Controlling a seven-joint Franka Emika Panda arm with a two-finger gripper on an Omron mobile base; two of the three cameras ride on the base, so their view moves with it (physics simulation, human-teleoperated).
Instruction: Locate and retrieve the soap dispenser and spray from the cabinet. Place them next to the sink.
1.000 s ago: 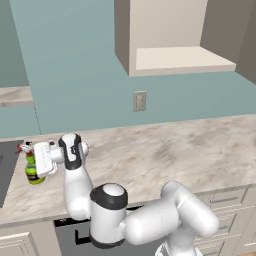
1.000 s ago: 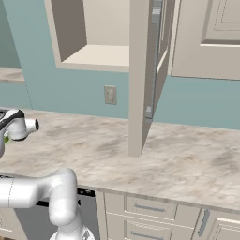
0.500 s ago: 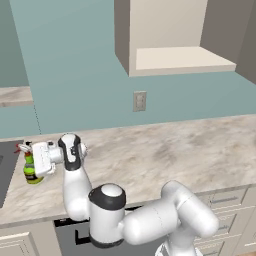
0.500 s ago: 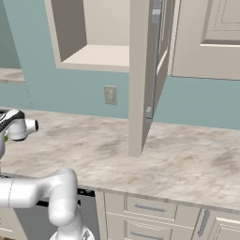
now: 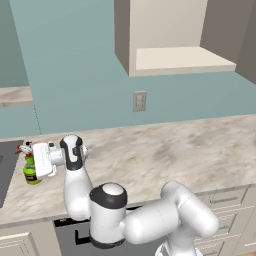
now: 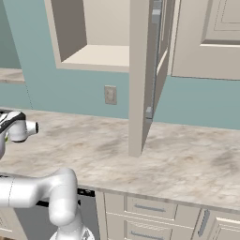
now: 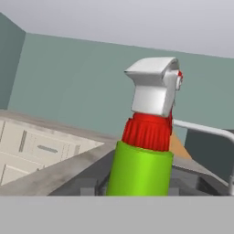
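Observation:
The spray [image 5: 31, 171], a bright green bottle with a red collar and white trigger, is upright at the left end of the beige worktop, right beside the dark sink [image 5: 4, 175]. My gripper [image 5: 32, 162] is open around it from the right. In the hand view the spray [image 7: 141, 160] stands close up, with the trigger head pointing right. I cannot tell whether its base touches the worktop. The cabinet [image 5: 175, 57] hangs open up on the wall to the right, and its shelf board is bare. The soap dispenser is out of view.
The cabinet's open door [image 6: 143, 75] juts out over the worktop [image 6: 178, 159] in the right base view. A wall outlet [image 5: 140, 101] sits below the cabinet. A curved faucet [image 7: 205, 130] rises behind the spray. Drawers [image 6: 150, 208] line the front under the counter.

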